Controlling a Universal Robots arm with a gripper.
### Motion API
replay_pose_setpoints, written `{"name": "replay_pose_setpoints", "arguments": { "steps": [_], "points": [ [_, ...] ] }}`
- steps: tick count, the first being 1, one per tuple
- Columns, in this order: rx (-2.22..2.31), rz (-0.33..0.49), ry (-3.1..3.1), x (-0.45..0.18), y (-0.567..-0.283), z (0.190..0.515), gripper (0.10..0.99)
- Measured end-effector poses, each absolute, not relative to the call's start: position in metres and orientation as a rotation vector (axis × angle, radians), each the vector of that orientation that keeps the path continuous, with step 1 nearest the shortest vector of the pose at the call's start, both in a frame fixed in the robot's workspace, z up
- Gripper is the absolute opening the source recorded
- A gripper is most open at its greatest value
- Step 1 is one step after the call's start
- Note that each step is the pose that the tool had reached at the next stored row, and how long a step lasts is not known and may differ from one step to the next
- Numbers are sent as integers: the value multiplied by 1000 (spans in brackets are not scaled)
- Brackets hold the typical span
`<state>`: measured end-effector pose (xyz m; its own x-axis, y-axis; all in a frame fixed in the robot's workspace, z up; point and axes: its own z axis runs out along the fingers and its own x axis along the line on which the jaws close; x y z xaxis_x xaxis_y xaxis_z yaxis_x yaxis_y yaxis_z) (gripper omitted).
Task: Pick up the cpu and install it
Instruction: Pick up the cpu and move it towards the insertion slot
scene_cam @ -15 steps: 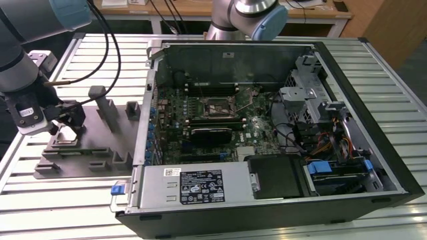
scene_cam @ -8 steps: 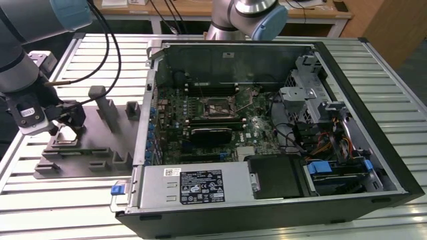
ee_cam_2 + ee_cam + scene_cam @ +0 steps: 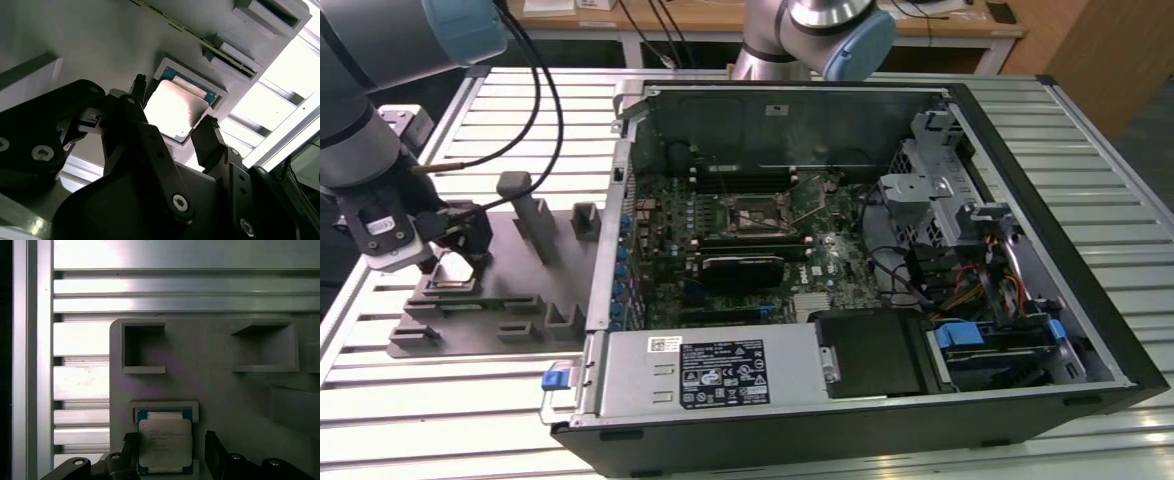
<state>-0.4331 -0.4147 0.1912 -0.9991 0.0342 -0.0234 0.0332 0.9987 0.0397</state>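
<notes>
At the exterior view's left, the gripper (image 3: 454, 262) hangs low over the grey fixture (image 3: 494, 315), jaws apart and straddling the cpu (image 3: 175, 107), which lies flat in its recess (image 3: 165, 405). A clean grasp likely needs the fingers (image 3: 214, 452) square to the chip's edges and clear of the recess walls. Rightward, the open computer case (image 3: 1014, 180) holds the socket (image 3: 757, 215), with the case's near wall (image 3: 616, 230) standing between.

The exterior view looks steeply down on the table (image 3: 1067, 130), covering the open computer case (image 3: 787, 120) and grey fixture (image 3: 494, 300). Both wrist views sit close behind the gripper (image 3: 174, 102), facing the fixture's cpu (image 3: 165, 442). All views share that fixture.
</notes>
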Motion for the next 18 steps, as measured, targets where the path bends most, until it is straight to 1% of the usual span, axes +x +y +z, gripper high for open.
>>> {"name": "replay_pose_setpoints", "arguments": {
  "steps": [18],
  "points": [
    [44,61,3117,-436,-414,182,647]
  ]
}}
